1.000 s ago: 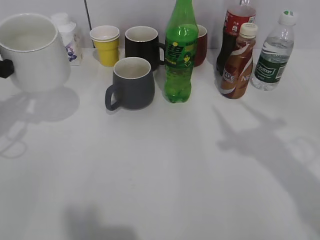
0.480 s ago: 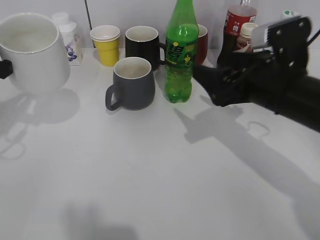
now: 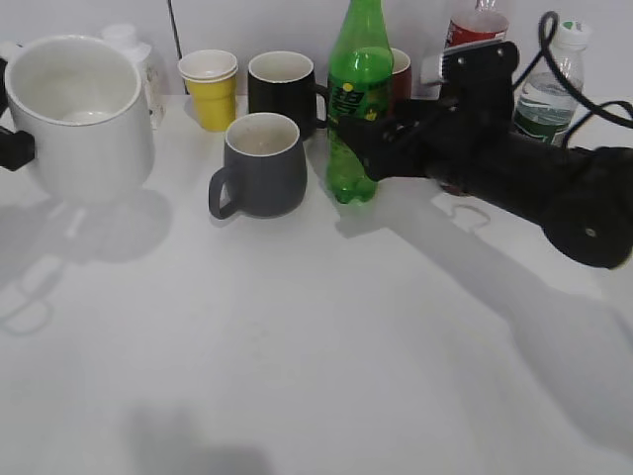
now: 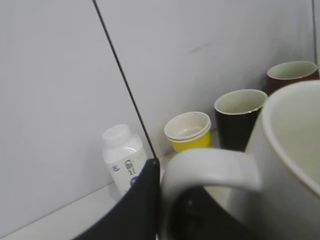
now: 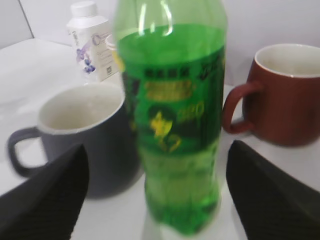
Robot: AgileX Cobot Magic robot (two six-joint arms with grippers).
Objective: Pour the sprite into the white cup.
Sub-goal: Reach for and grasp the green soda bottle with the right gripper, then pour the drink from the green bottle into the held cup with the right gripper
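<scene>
On the white worktop [image 3: 297, 346], the sprite [image 3: 356, 99] stands upright in the far middle, just right of a grey mug [image 3: 259, 164]. My right gripper [image 5: 155, 187] reaches in from the right, jaws spread, one on each side of the bottle's lower body; I cannot tell whether they touch it. A dark red mug [image 5: 287, 92] sits just beyond. At far left, the white cup [image 3: 81, 117] is upright, and my left gripper [image 4: 165, 200] pinches its handle. A yellow paper cup [image 3: 210, 89] and black mug [image 3: 282, 91] stand behind.
</scene>
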